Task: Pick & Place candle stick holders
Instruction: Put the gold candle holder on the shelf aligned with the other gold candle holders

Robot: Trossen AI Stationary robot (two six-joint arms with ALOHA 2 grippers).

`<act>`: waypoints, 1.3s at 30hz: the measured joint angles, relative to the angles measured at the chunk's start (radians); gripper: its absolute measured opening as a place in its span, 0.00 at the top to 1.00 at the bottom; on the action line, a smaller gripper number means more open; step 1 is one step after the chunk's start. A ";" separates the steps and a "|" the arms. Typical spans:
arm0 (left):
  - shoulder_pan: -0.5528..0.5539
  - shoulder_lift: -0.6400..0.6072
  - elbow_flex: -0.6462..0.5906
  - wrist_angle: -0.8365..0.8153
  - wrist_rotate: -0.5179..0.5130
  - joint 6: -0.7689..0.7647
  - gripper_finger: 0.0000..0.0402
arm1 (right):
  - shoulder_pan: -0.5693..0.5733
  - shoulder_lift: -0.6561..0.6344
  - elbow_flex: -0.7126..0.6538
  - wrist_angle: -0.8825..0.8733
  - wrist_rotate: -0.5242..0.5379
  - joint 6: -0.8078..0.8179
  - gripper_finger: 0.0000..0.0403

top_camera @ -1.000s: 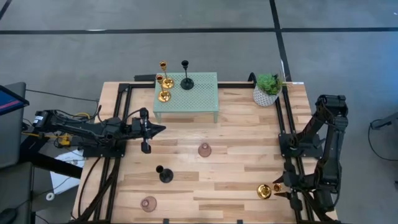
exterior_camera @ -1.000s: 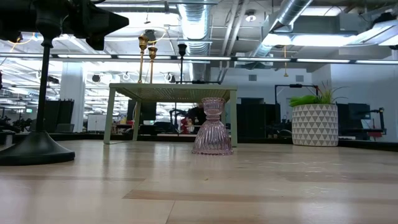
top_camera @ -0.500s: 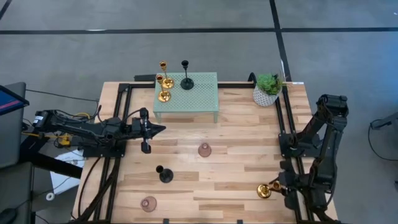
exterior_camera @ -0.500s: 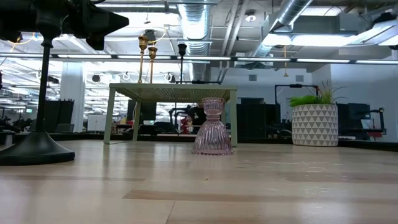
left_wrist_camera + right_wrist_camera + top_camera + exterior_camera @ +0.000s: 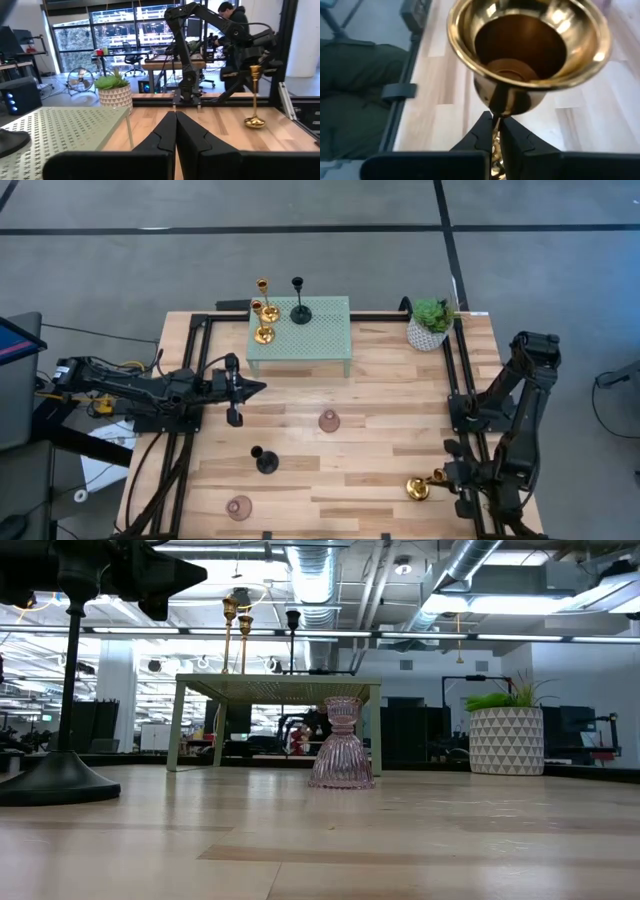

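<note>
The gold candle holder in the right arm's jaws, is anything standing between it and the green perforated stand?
Possibly. The gold candle holder, gripped by the right gripper, sits near the table's front right; the pink glass holder stands roughly on the diagonal toward the green stand. Lifting over it should clear.

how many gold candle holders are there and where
3. Two gold holders stand on the green stand's left end; the third gold holder is gripped by the right gripper near the table's front right.
</note>
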 joint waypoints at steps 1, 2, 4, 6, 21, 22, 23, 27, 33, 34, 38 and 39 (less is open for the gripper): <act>0.000 0.000 0.000 0.000 0.009 -0.006 0.99 | -0.015 -0.001 0.000 -0.003 -0.005 0.000 0.98; 0.000 0.000 0.000 0.000 0.017 -0.018 0.99 | -0.033 -0.003 0.000 -0.005 -0.021 0.000 0.99; 0.000 0.001 0.000 0.000 0.022 -0.057 0.99 | -0.081 -0.013 0.000 -0.004 -0.064 -0.020 0.99; 0.000 0.014 0.000 0.000 0.022 -0.078 0.99 | -0.136 -0.023 0.000 0.005 -0.079 -0.067 0.99; 0.000 0.186 0.000 0.005 0.022 -0.073 0.95 | -0.558 -0.232 0.000 0.251 -0.210 -0.635 1.00; 0.000 0.194 0.000 0.009 0.022 -0.073 0.93 | -0.605 -0.234 0.000 0.282 -0.246 -0.681 1.00; 0.000 0.202 0.000 0.015 0.022 -0.073 0.91 | -0.652 -0.233 0.002 0.309 -0.288 -0.725 1.00; 0.000 0.221 0.007 0.028 0.022 -0.073 0.81 | -0.820 -0.197 0.070 0.333 -0.428 -0.842 1.00; 0.000 0.243 0.050 0.028 0.022 -0.073 0.66 | -1.005 -0.055 0.257 0.325 -0.642 -1.020 1.00; 0.000 0.250 0.060 0.031 0.022 -0.073 0.64 | -1.027 -0.027 0.292 0.317 -0.668 -1.049 1.00; 0.000 0.279 0.084 0.034 0.022 -0.073 0.59 | -1.116 0.084 0.425 0.307 -0.789 -1.163 1.00; 0.000 0.285 0.087 0.032 0.023 -0.073 0.58 | -1.137 0.112 0.458 0.297 -0.809 -1.185 1.00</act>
